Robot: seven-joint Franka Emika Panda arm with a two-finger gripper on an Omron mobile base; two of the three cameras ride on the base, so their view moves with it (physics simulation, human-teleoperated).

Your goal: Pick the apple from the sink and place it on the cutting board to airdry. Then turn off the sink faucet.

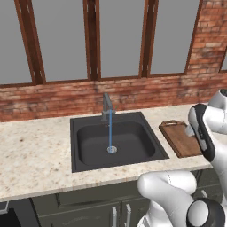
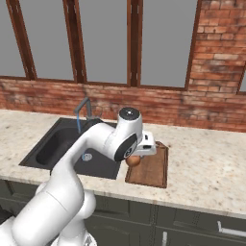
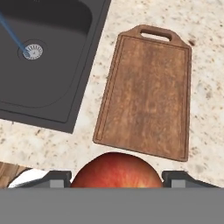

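Dark grey, the sink (image 3: 39, 65) is seen at the upper left of the hand view, with a thin blue stream of water (image 3: 12, 34) running onto its silver drain (image 3: 33, 51), so the faucet (image 1: 107, 107), seen at upper centre of the left base view, is judged not yet turned off. Right of the sink, across a strip of speckled table (image 3: 100, 74), the cutting board (image 3: 148, 92) lies bare, handle toward the top of the frame. At bottom centre the apple (image 3: 116, 170) is held between the tips of the hand (image 3: 116, 177), spread wide around it. In the right base view the apple (image 2: 133, 160) is seen over the board's near left edge. Released from here, the apple could roll off that edge onto the table or toward the sink, since it is round and near the edge.
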